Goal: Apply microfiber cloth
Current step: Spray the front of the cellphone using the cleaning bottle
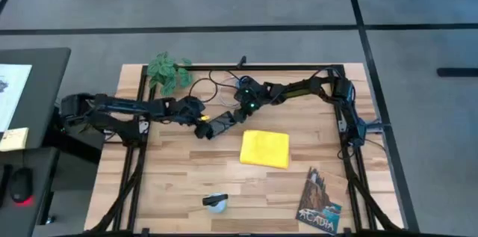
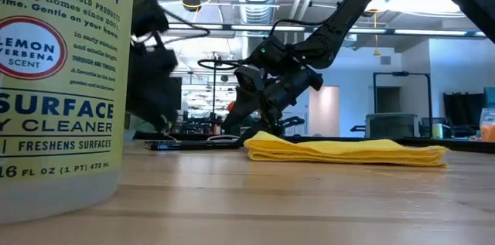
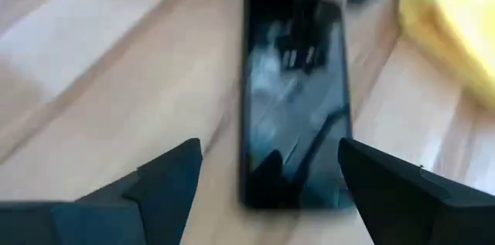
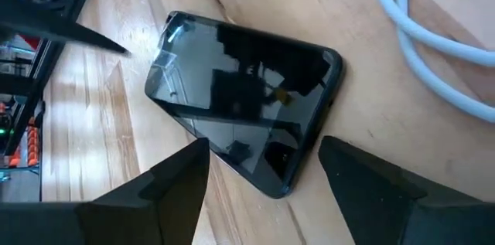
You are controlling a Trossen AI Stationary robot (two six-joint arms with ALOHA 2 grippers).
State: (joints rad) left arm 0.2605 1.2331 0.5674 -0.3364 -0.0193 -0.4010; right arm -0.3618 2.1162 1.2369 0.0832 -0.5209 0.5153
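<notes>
We saw the left end effector (image 1: 200,127) low over the light wooden plank surface (image 1: 187,177), near its middle, with its two dark fingers (image 3: 166,179) spread apart and holding nothing. Between them, in the left wrist view, lay a flat black glass-faced smartphone (image 3: 294,98) on the wood. In the high view the phone (image 1: 226,121) lay between the two end effectors. The right end effector (image 1: 240,111) stood just beside the phone's other end, also released, its fingers (image 4: 166,183) wide on both sides of the phone (image 4: 244,98), and we could not tell if they touched it. A pale blue cable (image 4: 421,36) curved over the wood near it.

The bright yellow folded microfiber cloth (image 1: 265,149) lay flat on the surface just right of the phone, apart from both end effectors. In the low view the cloth (image 2: 348,151) showed as a low folded pile.

Farther right, at the near edge, lay a dark illustrated booklet (image 1: 320,201). A clear plastic bottle of lemon surface cleaner (image 2: 58,83) stood close to the low camera.
</notes>
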